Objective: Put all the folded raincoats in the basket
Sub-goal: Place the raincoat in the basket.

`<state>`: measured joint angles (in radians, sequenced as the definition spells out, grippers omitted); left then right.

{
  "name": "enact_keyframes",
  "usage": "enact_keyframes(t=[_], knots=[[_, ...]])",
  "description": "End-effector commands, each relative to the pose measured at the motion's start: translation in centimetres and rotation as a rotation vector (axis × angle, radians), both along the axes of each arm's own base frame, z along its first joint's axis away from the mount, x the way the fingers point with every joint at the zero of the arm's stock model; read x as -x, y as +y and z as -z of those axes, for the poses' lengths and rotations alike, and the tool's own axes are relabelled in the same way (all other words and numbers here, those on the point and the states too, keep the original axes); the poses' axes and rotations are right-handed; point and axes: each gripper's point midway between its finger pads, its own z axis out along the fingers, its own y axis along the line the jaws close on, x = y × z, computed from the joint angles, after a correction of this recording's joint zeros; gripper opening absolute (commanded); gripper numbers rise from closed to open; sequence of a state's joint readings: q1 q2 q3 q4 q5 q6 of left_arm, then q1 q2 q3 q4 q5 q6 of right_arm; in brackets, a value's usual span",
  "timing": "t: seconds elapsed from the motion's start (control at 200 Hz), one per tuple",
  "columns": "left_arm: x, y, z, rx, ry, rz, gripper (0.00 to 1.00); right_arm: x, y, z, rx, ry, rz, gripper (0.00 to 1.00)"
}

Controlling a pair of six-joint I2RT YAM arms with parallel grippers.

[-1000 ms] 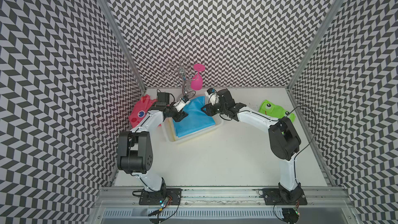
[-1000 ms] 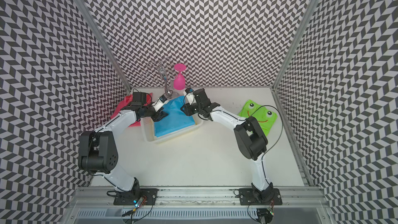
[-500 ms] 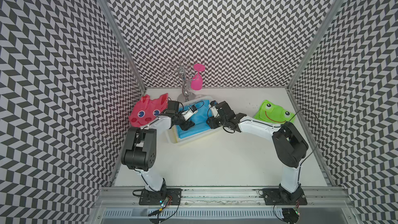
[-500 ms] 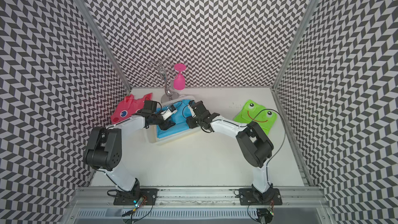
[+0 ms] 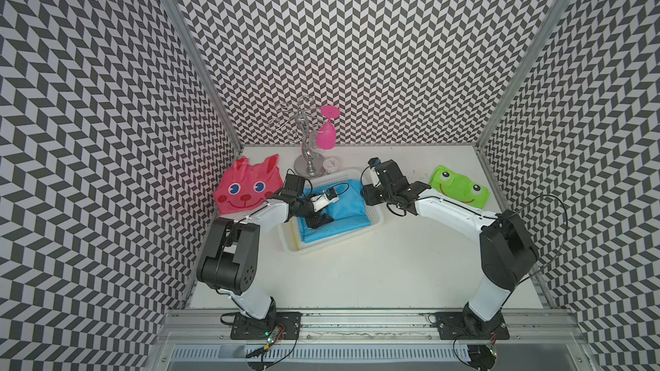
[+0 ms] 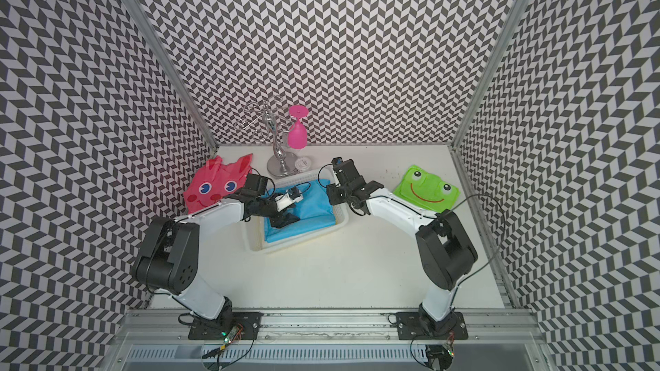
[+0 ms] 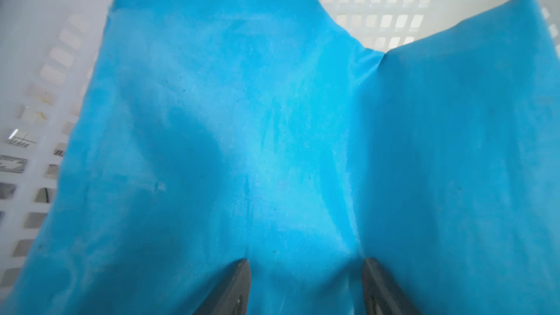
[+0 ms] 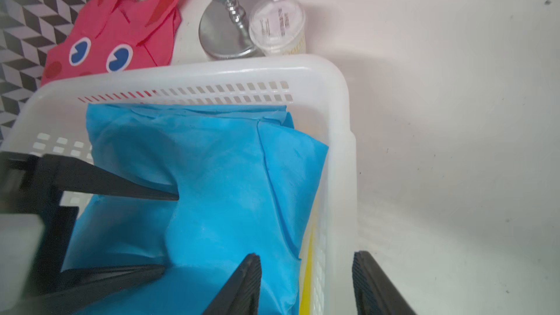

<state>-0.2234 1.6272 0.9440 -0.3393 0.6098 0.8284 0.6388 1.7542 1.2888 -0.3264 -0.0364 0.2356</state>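
The folded blue raincoat (image 5: pixel 348 205) (image 6: pixel 314 205) lies inside the white lattice basket (image 5: pixel 335 244) (image 6: pixel 296 244), a little rumpled. My left gripper (image 5: pixel 320 221) (image 6: pixel 282 221) is down in the basket, jaws open, both tips resting on the blue raincoat (image 7: pixel 272 116) with nothing pinched (image 7: pixel 303 263). My right gripper (image 5: pixel 368 197) (image 6: pixel 334 196) (image 8: pixel 306 257) is open astride the right wall of the basket (image 8: pixel 212 77): one finger over the raincoat (image 8: pixel 227 177), the other outside. The right wrist view also shows the left gripper (image 8: pixel 169 233) spread on the cloth.
A pink rabbit-face raincoat (image 5: pixel 250 187) lies left of the basket, a green frog-face one (image 5: pixel 459 187) to the right. Behind the basket stand a chrome glass rack (image 5: pixel 307 151) with a hanging pink glass (image 5: pixel 325 133) and a small lidded cup (image 5: pixel 330 165). Something yellow (image 8: pixel 306 268) lies under the blue cloth.
The raised, tented blue raincoat has dropped flat into the basket. Both grippers came down and forward with it, and their jaws have opened off the cloth.
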Motion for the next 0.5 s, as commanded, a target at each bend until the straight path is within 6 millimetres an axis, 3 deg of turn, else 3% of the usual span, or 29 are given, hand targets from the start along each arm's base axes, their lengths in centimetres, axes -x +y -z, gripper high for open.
enact_keyframes(t=[0.0, 0.145, 0.235, 0.396, 0.496], knots=[[-0.4, 1.2, -3.6, 0.063, -0.019, -0.06, 0.62, 1.7, 1.3, -1.7, -0.054, 0.007, -0.109, 0.54], [-1.9, 3.9, -7.2, 0.106, -0.115, -0.211, 0.62, 2.2, 0.2, -0.7, 0.018, 0.058, -0.091, 0.55], [-1.7, 4.5, -8.3, 0.12, -0.163, -0.25, 0.62, 4.6, 1.5, 0.4, 0.005, 0.155, -0.186, 0.51], [-2.4, 5.5, -6.9, 0.09, -0.203, -0.323, 0.62, 8.4, 4.3, 1.8, 0.032, 0.265, -0.333, 0.44], [-3.3, 6.6, -5.6, 0.058, -0.171, -0.394, 0.63, 9.7, 5.4, 2.8, 0.028, 0.319, -0.383, 0.35]])
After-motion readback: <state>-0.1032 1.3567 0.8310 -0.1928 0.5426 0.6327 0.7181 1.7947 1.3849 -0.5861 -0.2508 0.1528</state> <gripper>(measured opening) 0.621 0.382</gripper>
